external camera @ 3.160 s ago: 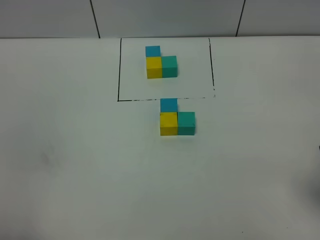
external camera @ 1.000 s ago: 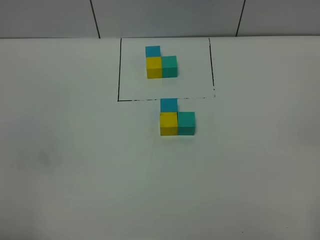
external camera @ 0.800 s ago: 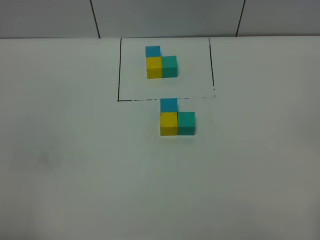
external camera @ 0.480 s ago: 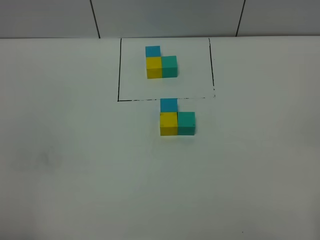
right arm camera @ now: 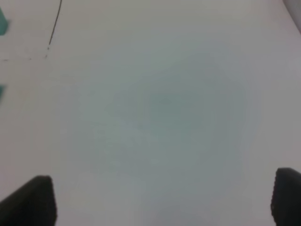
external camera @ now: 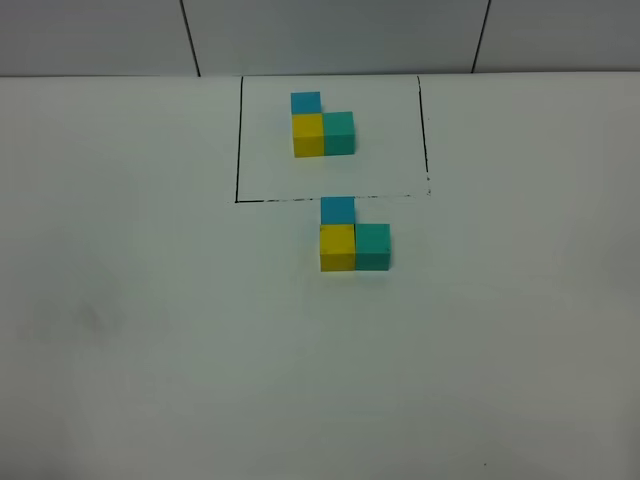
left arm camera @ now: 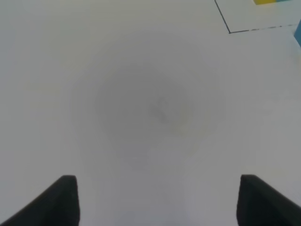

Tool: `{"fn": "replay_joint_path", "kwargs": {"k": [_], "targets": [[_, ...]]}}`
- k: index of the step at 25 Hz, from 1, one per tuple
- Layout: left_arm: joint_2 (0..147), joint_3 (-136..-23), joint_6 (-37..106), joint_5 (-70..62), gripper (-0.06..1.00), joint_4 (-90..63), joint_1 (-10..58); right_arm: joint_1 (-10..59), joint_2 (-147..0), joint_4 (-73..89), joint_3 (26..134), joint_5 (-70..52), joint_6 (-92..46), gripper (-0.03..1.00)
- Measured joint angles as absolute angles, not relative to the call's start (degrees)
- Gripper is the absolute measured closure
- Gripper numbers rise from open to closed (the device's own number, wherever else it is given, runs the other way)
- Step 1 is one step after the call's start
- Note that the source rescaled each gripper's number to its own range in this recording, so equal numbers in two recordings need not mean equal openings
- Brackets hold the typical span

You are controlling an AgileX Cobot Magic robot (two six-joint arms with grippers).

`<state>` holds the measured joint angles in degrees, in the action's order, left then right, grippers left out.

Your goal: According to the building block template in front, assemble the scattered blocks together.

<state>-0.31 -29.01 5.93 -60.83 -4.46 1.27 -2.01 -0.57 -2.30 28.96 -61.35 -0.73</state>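
The template stands inside a black outlined square [external camera: 238, 150] at the back: a blue block [external camera: 306, 101], a yellow block [external camera: 308, 135] and a green block [external camera: 339, 133] in an L. Just in front of the square's edge stands a matching group: blue block [external camera: 337, 210], yellow block [external camera: 337, 247], green block [external camera: 372, 246], all touching. Neither arm shows in the high view. My left gripper [left arm camera: 157, 200] is open and empty over bare table. My right gripper [right arm camera: 164, 200] is open and empty over bare table too.
The white table [external camera: 150, 350] runs to a tiled wall [external camera: 330, 35] at the back. The left wrist view catches the square's corner line [left arm camera: 229, 31] and a yellow block edge [left arm camera: 265, 2]. The right wrist view shows a green block edge [right arm camera: 2, 21].
A dark shape at the right edge of the high view 3.2 s ago has gone. The blocks have not moved.
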Motion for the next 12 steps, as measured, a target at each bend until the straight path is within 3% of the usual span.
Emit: {"fn": "replay_joint_path", "kwargs": {"k": [12], "targets": [[-0.31, -29.01, 5.93, -60.83, 0.36, -4.46, 1.27, -2.01, -0.57, -2.30, 28.93, -61.35, -0.73, 0.13]]}}
